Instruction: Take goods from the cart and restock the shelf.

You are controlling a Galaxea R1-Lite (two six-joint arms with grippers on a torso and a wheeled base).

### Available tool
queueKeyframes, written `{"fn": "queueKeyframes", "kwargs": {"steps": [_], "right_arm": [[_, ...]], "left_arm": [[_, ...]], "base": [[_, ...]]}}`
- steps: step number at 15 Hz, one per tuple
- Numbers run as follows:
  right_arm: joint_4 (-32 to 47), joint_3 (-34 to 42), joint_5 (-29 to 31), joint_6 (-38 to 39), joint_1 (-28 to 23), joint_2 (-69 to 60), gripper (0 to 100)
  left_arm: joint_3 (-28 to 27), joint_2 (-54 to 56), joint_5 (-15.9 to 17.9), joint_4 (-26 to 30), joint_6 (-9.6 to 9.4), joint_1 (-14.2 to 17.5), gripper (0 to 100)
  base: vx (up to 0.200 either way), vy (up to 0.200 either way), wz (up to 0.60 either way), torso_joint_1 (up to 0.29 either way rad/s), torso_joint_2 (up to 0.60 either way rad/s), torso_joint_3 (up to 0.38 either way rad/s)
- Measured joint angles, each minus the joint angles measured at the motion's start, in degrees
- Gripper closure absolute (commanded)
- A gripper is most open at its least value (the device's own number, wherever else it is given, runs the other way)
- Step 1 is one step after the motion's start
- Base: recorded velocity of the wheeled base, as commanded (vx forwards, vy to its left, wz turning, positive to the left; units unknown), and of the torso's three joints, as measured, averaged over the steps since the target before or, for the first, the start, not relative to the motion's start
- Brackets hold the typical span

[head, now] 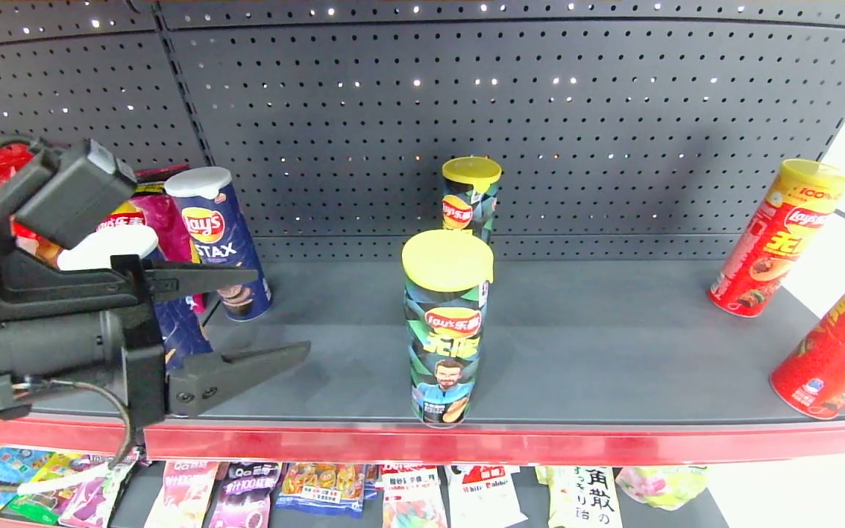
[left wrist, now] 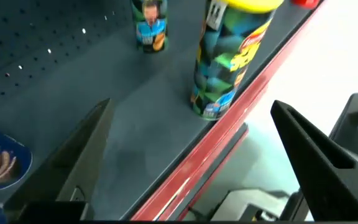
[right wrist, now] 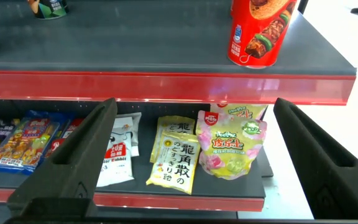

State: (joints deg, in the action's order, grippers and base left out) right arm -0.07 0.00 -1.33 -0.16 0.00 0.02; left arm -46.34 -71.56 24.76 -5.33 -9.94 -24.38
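A green-patterned chip can with a yellow lid (head: 446, 328) (left wrist: 229, 59) stands upright near the front edge of the grey shelf (head: 598, 345). A second matching can (head: 469, 196) (left wrist: 149, 25) stands behind it by the pegboard. My left gripper (head: 268, 315) (left wrist: 197, 155) hovers open over the shelf's left part, to the left of the front can, with nothing between its fingers. My right gripper (right wrist: 197, 155) is open and empty, in front of the shelf's red front edge (right wrist: 166, 84), below a red can (right wrist: 261, 31).
Two dark blue chip cans (head: 221, 238) stand at the shelf's left, partly behind my left arm. Two red cans (head: 774, 238) stand at the right end. Snack bags (right wrist: 232, 143) lie on the lower shelf. A perforated back panel (head: 466, 110) closes the rear.
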Motion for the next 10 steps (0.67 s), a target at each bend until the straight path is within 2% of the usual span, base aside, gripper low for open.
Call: {"fn": "queueKeyframes", "kwargs": {"steps": [4,7,10], "right_arm": [[0.0,0.0,0.0,0.0,0.0,0.0,0],[0.0,0.0,0.0,0.0,0.0,0.0,0],[0.0,0.0,0.0,0.0,0.0,0.0,0]], "left_arm": [[0.5,-3.6,0.0,0.1,-0.95,-0.9,0],[0.9,-6.7,-0.1,0.0,-3.47,-1.2,0],[0.9,-9.5,-0.1,-0.1,-4.57,-1.3,0]], "base": [[0.000,0.000,0.00,0.000,0.00,0.000],[0.000,0.000,0.00,0.000,0.00,0.000],[0.000,0.000,0.00,0.000,0.00,0.000]]}}
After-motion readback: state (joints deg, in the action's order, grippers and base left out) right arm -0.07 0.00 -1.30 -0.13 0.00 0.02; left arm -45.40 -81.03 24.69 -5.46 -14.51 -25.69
